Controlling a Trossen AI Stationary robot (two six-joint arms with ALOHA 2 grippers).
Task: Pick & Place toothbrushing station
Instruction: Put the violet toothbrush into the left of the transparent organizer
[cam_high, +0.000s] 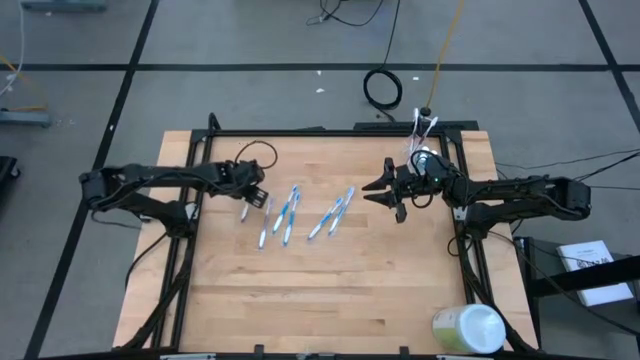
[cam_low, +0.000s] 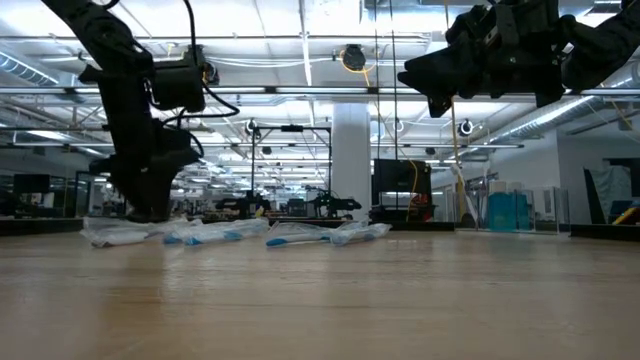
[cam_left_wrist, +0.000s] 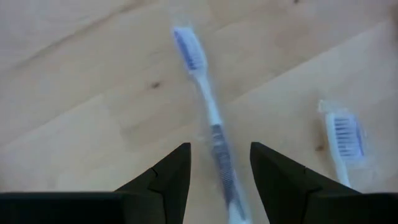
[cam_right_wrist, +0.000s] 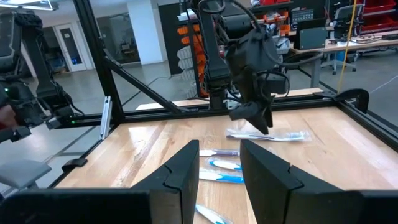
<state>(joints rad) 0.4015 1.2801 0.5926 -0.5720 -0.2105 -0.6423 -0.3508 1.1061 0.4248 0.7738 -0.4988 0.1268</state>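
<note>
Several wrapped blue-and-white toothbrushes (cam_high: 288, 212) lie flat on the wooden table (cam_high: 330, 290), left of its middle. My left gripper (cam_left_wrist: 221, 155) points steeply down over the leftmost one (cam_left_wrist: 208, 106). It is open, with a finger on either side of that brush's handle, and the brush lies on the wood. The right wrist view shows this left gripper (cam_right_wrist: 255, 118) just above that brush (cam_right_wrist: 267, 135). My right gripper (cam_high: 385, 190) hangs level and open, well above the table to the right of the brushes, with nothing between its fingers. A small clear cup (cam_high: 422, 125) stands at the far right edge.
A second toothbrush (cam_left_wrist: 345, 140) lies close beside my left gripper. A large pale green-and-white round container (cam_high: 468, 328) sits at the near right corner. A black frame (cam_high: 330, 131) runs round the table. Bare wood stretches along the near half.
</note>
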